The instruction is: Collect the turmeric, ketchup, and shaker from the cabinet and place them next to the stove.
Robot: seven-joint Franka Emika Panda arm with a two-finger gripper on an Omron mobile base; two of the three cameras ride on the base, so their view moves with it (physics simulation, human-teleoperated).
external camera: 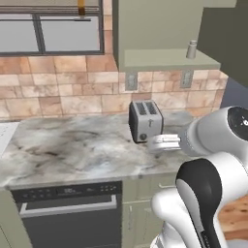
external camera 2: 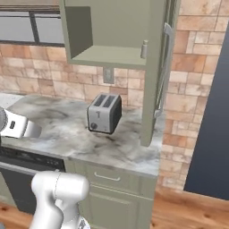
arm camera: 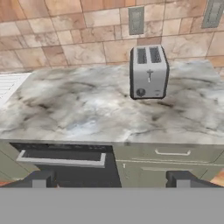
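Observation:
The sage-green wall cabinet (external camera: 160,29) (external camera 2: 112,27) stands open, its door (external camera 2: 164,71) swung out to the right. On its flat shelf (external camera 2: 107,56) the small grey shaker (external camera: 192,49) (external camera 2: 144,49) stands upright near the right end. A slim amber thing (external camera: 81,7) shows at the top edge above the window; I cannot tell whether it is the turmeric. The ketchup and the stove are out of view. My gripper (arm camera: 110,179) is open, nothing between its fingertips (arm camera: 41,178), and it looks from in front of the counter edge, well below the shelf.
A silver toaster (external camera: 145,121) (external camera 2: 104,113) (arm camera: 148,72) stands on the marble counter (external camera: 72,145) under the cabinet. A dark appliance front with a pale handle (external camera: 68,206) (arm camera: 61,159) sits below. A white ribbed surface (arm camera: 11,85) lies at the counter's left.

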